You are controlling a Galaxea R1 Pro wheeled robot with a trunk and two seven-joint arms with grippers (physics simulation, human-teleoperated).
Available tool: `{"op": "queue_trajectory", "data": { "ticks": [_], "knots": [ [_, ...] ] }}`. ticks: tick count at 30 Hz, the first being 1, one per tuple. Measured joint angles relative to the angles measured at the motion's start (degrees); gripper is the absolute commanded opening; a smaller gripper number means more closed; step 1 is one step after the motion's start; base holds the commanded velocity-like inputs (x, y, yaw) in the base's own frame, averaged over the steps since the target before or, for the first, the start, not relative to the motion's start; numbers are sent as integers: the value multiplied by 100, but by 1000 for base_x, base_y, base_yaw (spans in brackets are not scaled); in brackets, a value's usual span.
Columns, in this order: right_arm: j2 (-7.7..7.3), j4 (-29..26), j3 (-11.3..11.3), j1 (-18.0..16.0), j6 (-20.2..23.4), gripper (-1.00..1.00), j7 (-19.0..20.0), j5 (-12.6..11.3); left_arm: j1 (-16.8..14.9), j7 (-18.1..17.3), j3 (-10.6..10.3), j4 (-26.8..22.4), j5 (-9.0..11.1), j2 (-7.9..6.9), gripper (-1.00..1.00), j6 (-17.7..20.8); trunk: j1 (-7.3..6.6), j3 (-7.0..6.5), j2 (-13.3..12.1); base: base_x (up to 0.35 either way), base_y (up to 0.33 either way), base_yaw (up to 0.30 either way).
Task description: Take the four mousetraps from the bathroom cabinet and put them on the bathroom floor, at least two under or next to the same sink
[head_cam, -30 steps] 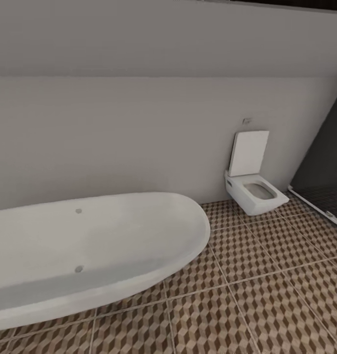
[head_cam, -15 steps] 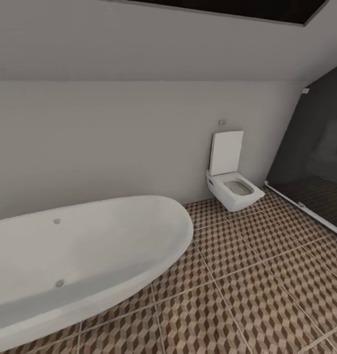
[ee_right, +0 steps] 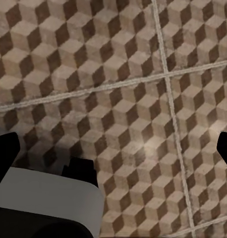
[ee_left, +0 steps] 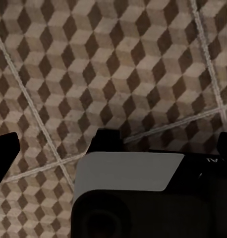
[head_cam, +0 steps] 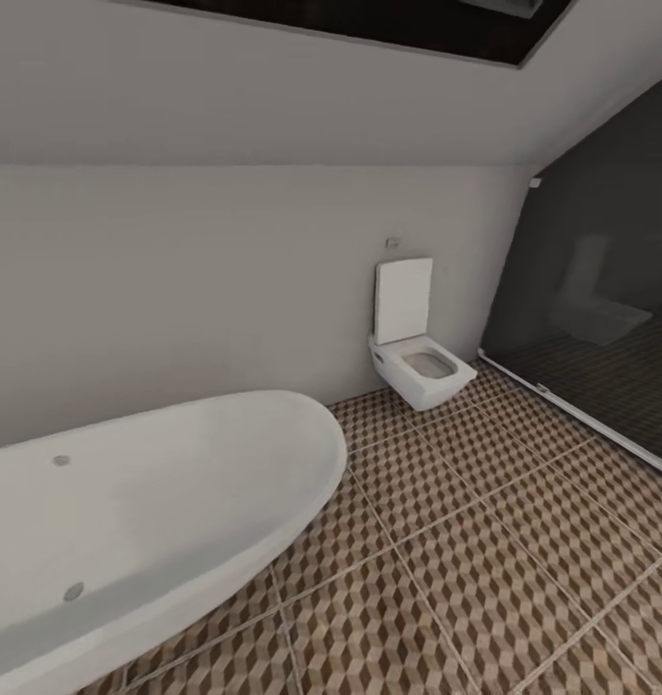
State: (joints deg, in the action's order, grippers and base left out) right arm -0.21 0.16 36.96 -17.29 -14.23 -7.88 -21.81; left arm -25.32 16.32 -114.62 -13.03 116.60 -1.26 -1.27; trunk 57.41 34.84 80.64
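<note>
Right now I'm on my way through the bathroom with both arms hanging low, each wrist camera looking straight down at the bathroom floor (head_cam: pixel 485 569) with its cube-patterned tiles. On my left gripper (ee_left: pixel 113 148) the dark fingertips sit wide apart at the frame's sides with nothing between them, so it is released and empty; my right gripper (ee_right: pixel 116 151) is spread the same way, empty over bare tile. I judge I carry them like this simply because I'm travelling and have nothing to hold yet. From my head I see the bathtub (head_cam: pixel 148 521) along the wall, the toilet (head_cam: pixel 418 362) beyond its end with the lid raised, and the glass shower (head_cam: pixel 601 338) in the far corner. I can spot no mousetraps, cabinet or sink, and the only writing I can see is a scrap of lettering on my left gripper.
</note>
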Motion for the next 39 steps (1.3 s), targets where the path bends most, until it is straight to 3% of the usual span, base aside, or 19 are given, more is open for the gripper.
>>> {"op": "queue_trajectory", "data": {
  "ticks": [14,39],
  "knots": [
    [6,-7,0,0,2,100,-5,0,0,0,0,0,0,0,100,0,0,8,0,0,0,-126],
    [3,0,0,0,3,100,0,0,0,0,0,0,0,0,100,0,0,18,0,0,0,-279]
  ]
}}
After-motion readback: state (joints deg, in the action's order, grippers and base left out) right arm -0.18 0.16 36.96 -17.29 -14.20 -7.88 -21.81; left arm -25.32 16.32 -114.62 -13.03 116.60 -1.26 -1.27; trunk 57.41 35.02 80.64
